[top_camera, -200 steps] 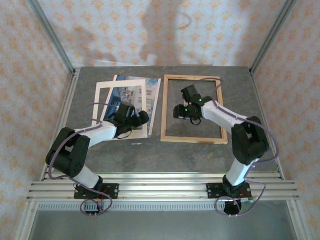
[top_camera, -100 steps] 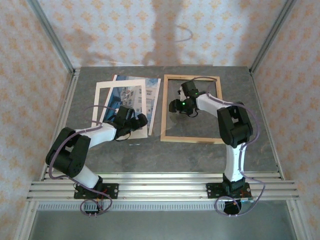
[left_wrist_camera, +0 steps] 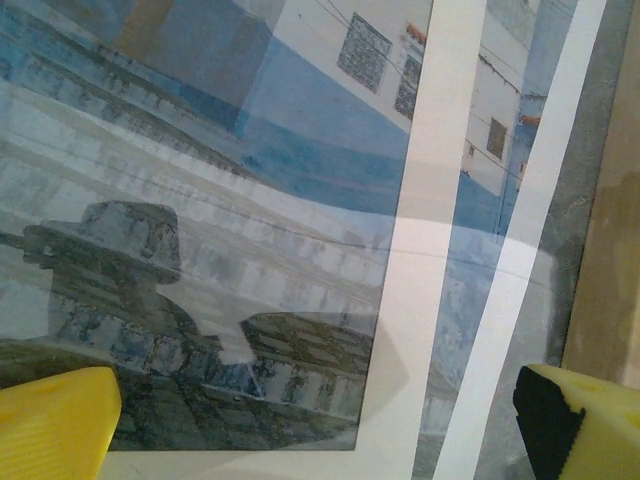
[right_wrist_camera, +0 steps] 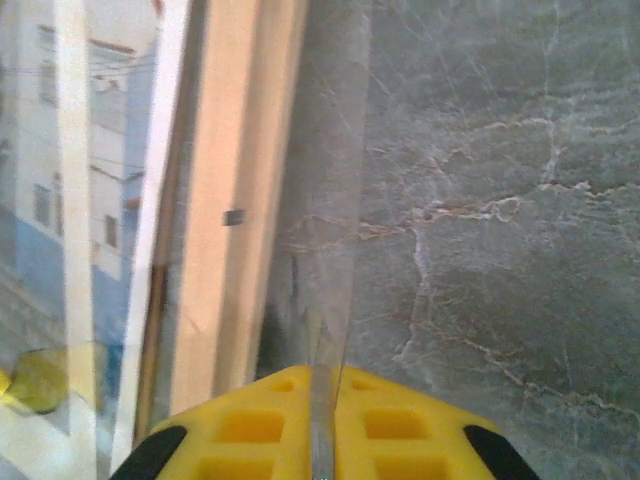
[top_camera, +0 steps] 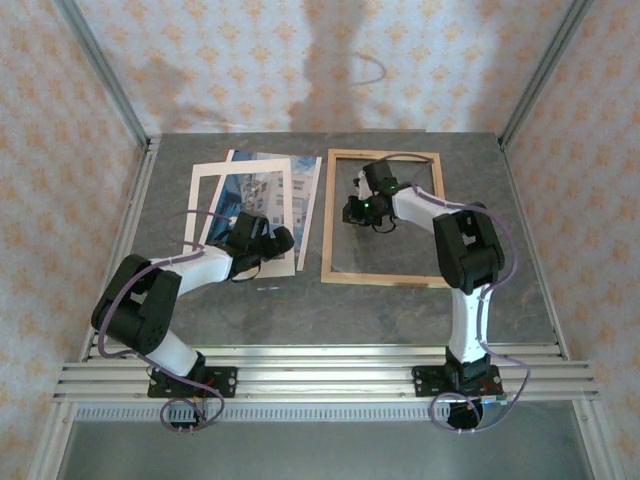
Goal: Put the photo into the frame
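Observation:
The photo point(top_camera: 262, 190), a blue and white building print, lies flat at the table's left with the cream mat point(top_camera: 200, 200) on top of it. The light wood frame point(top_camera: 330, 215) lies to its right. My left gripper point(top_camera: 283, 238) hovers open over the photo's near right corner; the left wrist view shows the photo point(left_wrist_camera: 200, 200), the mat's strip point(left_wrist_camera: 430, 250) and the left gripper point(left_wrist_camera: 315, 430). My right gripper point(top_camera: 352, 210) sits inside the frame by its left rail. In the right wrist view the right gripper point(right_wrist_camera: 322, 400) is shut on a thin clear pane point(right_wrist_camera: 330, 250) held edge-on beside the frame rail point(right_wrist_camera: 225, 220).
The grey stone table point(top_camera: 480, 180) is walled by patterned panels and metal posts point(top_camera: 100, 70). Bare tabletop lies right of the frame and along the near edge. A small pale scrap point(top_camera: 268, 289) lies near the photo's front edge.
My right arm swung toward the frame's left rail and its elbow moved forward; its jaws then closed on the clear pane. The left arm barely moved.

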### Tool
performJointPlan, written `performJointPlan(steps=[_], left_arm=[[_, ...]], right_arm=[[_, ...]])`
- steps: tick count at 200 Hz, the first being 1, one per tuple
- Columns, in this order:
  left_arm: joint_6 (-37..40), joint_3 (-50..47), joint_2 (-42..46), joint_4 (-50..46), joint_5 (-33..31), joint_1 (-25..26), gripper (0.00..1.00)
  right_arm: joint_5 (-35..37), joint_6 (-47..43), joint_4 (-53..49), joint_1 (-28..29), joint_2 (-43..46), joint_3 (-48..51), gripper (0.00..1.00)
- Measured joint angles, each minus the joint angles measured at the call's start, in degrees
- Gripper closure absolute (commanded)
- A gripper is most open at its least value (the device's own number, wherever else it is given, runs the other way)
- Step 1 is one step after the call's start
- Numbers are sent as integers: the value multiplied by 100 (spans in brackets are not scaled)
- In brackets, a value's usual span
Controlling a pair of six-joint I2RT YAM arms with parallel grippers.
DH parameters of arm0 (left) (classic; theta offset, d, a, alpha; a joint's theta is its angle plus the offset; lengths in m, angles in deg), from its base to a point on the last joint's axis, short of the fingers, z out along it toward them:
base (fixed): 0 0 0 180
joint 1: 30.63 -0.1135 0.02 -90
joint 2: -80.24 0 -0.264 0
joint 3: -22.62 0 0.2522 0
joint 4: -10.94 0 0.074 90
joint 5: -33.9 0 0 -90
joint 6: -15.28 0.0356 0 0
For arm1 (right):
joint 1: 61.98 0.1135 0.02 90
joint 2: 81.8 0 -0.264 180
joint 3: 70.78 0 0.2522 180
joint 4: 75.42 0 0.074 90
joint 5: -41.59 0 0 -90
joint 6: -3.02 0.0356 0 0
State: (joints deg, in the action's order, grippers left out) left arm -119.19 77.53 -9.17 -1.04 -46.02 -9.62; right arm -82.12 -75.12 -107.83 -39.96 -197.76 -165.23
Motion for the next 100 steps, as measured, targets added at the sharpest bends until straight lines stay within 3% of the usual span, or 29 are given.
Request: performJointPlan(steps=[9,100], left_arm=[[0,0,0,0,-2,0,0],[236,348,199,-238,-120,0,0]], right_arm=[[7,-7,-15,2,105,0,100],[350,-11,-315,-310,1054,496,100]])
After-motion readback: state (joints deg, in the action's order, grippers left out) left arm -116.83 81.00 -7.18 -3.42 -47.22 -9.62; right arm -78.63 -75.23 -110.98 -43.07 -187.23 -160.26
